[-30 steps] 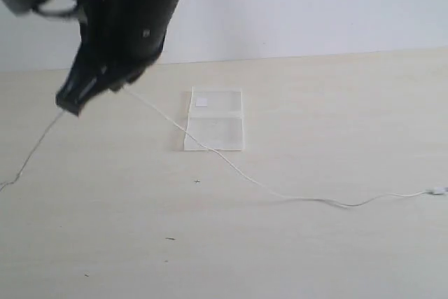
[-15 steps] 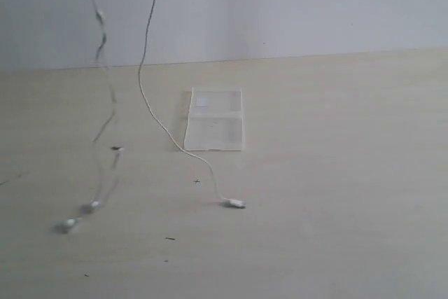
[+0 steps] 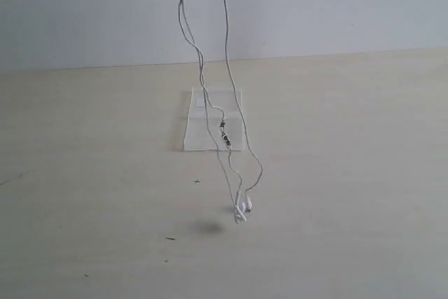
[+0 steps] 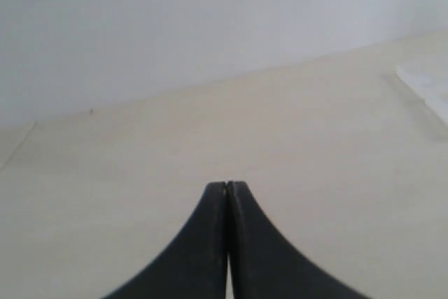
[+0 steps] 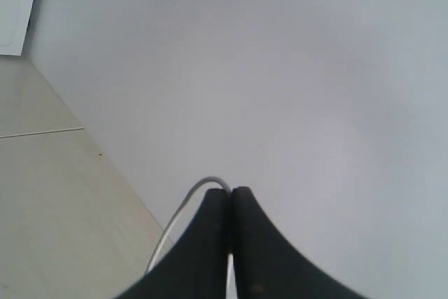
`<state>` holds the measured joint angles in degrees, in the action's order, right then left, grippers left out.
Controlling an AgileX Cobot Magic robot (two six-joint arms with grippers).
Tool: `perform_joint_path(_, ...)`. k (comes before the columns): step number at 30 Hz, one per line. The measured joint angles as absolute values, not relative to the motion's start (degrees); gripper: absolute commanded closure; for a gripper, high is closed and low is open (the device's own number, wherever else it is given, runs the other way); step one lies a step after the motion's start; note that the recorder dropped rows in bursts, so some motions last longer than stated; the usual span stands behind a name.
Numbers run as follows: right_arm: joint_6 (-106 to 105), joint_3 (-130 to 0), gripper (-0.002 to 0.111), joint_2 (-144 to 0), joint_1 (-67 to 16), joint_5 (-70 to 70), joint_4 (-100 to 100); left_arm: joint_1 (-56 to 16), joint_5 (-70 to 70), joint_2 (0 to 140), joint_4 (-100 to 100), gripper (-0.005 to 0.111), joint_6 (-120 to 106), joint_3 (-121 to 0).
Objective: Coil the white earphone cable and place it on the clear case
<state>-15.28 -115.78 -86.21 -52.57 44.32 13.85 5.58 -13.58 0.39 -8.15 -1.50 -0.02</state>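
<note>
The white earphone cable (image 3: 229,75) hangs from above the exterior view in three thin strands. Its earbuds (image 3: 241,210) dangle just over the table, in front of the clear case (image 3: 210,138), and cast a small shadow. The case lies flat on the tabletop with a white label near its far corner. Neither gripper shows in the exterior view. In the right wrist view my right gripper (image 5: 229,190) is shut on the cable (image 5: 183,211), which loops out beside the tips. My left gripper (image 4: 227,185) is shut with nothing in it; a corner of the case (image 4: 428,87) lies beyond it.
A pale wall runs along the table's back edge (image 3: 315,54). A few dark specks (image 3: 170,239) dot the tabletop near the front. A white box (image 5: 14,19) stands at the far end in the right wrist view.
The arm that filled the upper left of the exterior view has gone out of it. The cable, first lying across the case, was lifted and its hanging strands swung right, in front of the case.
</note>
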Motion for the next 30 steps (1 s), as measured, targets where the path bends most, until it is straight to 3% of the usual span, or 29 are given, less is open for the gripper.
perform_joint_path(10, -15.28, -120.27, 0.108, -86.21, -52.57, 47.18, 13.85, 5.58, 14.64, 0.30, -8.71, 0.107, 1.22, -0.02)
perform_joint_path(30, -15.28, -122.22, 0.108, -86.16, -52.57, 48.61, 14.96, 5.58, 25.61, 0.30, -8.71, 0.107, 13.98, -0.02)
